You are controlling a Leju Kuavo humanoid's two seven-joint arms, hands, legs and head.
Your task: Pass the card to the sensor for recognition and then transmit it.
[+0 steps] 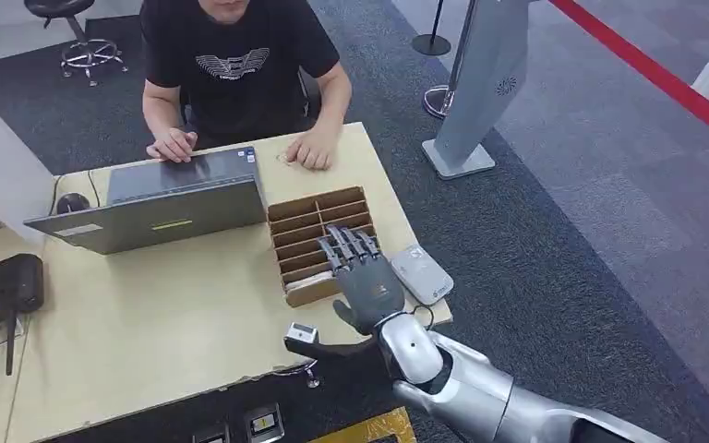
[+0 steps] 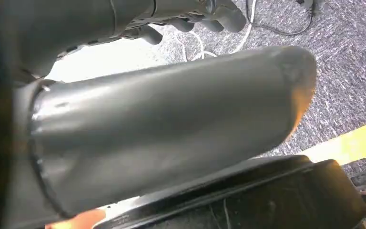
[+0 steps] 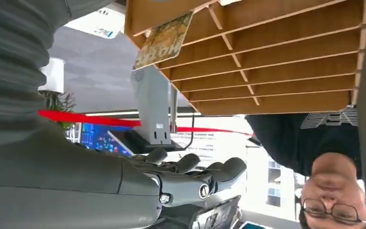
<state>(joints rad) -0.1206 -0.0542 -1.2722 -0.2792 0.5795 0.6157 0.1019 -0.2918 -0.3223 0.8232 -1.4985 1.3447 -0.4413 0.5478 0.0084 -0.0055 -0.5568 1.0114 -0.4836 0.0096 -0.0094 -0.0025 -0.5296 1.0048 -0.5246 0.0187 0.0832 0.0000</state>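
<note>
A wooden slotted box [image 1: 318,242] stands near the table's right side, with the white-grey card sensor [image 1: 422,274] lying just to its right. My right hand [image 1: 362,277] hovers over the box's near end, fingers stretched forward and apart, holding nothing. In the right wrist view those fingers [image 3: 195,174] lie straight below the wooden box [image 3: 276,57], and a printed card [image 3: 164,40] stands in one of its slots. My left hand [image 2: 190,21] hangs beside me over grey carpet, its fingers loosely apart with nothing in them.
A person [image 1: 240,65] sits across the table, both hands resting by a grey laptop [image 1: 162,198]. A black router [image 1: 0,286] sits at the left edge, a mouse [image 1: 72,201] behind it. The small camera mounted on my right wrist sticks out over the near table edge.
</note>
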